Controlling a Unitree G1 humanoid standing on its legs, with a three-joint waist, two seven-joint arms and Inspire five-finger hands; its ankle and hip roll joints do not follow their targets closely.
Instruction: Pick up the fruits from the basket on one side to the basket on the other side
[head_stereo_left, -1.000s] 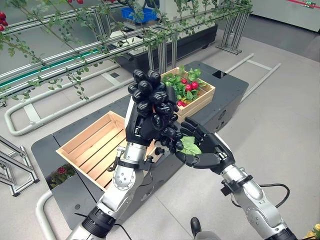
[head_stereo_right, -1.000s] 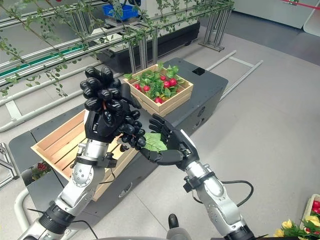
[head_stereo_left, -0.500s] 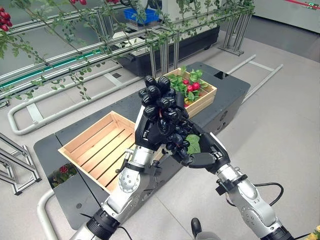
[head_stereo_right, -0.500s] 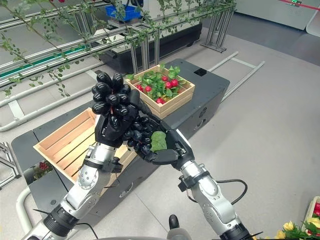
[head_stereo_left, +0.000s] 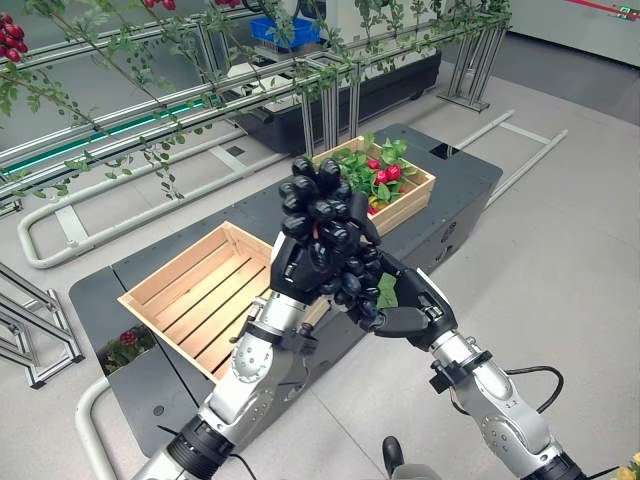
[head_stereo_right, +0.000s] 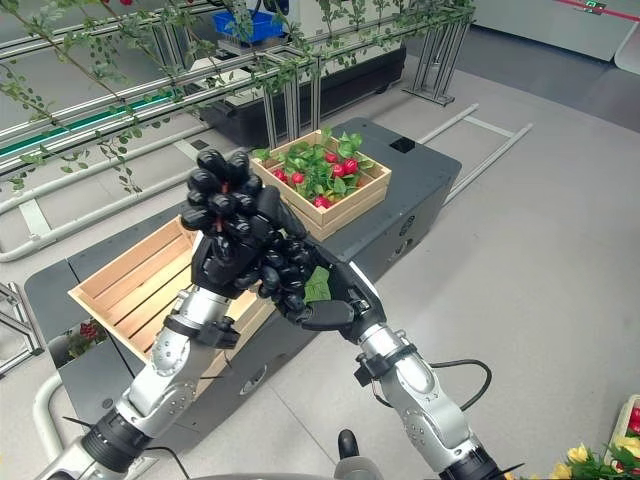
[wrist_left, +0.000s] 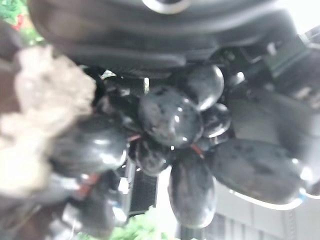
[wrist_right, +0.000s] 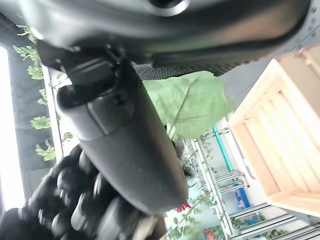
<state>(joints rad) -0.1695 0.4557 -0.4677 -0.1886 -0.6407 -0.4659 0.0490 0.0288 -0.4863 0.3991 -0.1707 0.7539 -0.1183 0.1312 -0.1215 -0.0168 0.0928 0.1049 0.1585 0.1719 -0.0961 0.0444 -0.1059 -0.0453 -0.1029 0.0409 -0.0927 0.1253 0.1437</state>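
A bunch of black grapes (head_stereo_left: 318, 200) stands up out of my left hand (head_stereo_left: 295, 270), which is shut around its middle; the left wrist view has the grapes (wrist_left: 170, 117) close against the palm. My right hand (head_stereo_left: 425, 305) lies open right beneath the bunch, with a green leaf (head_stereo_left: 387, 290) on its palm and the lowest grapes touching it. Both hands hover in front of the two wooden crates. The empty crate (head_stereo_left: 175, 290) is to the left. The crate (head_stereo_left: 410, 195) to the right holds red fruits and green leaves.
Both crates sit on a black platform (head_stereo_left: 460, 190). Behind it runs an aluminium frame (head_stereo_left: 200, 90) hung with leafy vines. A blue bin (head_stereo_left: 285, 30) stands far back. Yellow flowers (head_stereo_right: 600, 460) show at the floor's lower right.
My left hand has barely moved, with the grapes still against my right hand. The leaf on the right palm is now mostly covered by the bunch.
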